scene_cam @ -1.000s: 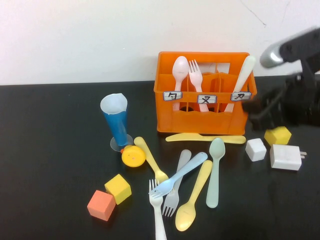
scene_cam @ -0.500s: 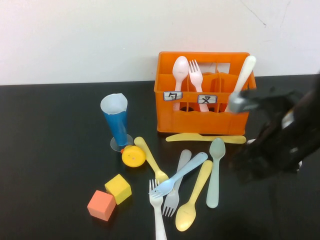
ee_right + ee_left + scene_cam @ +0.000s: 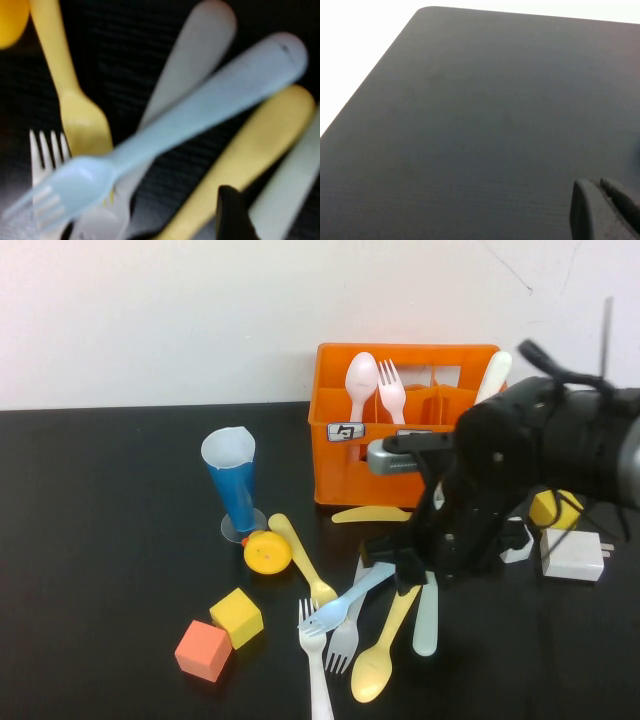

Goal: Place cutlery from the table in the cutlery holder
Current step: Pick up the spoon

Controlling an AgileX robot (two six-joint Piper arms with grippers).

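The orange cutlery holder (image 3: 340,475) stands at the back of the black table (image 3: 100,540), holding a pink spoon (image 3: 360,378), a pink fork (image 3: 390,385) and a white knife (image 3: 494,373). In front lie a yellow fork (image 3: 298,558), light blue fork (image 3: 350,598), grey fork (image 3: 343,642), white fork (image 3: 319,680), yellow spoon (image 3: 383,650), pale green spoon (image 3: 426,625) and yellow knife (image 3: 365,514). My right gripper (image 3: 397,578) hovers open just above the pile; one finger (image 3: 230,215) shows over the yellow spoon (image 3: 250,160), beside the blue fork (image 3: 200,120). My left gripper (image 3: 600,210) is shut over bare table.
A blue cup (image 3: 233,485) and a yellow round toy (image 3: 267,553) stand left of the pile. A yellow cube (image 3: 236,617) and an orange cube (image 3: 203,650) lie front left. A yellow cube (image 3: 555,510) and a white charger (image 3: 572,555) lie right, behind my arm.
My right arm has swung from the far right, leftward and down, and now hangs over the cutlery pile, hiding part of the holder's front and the white cube.
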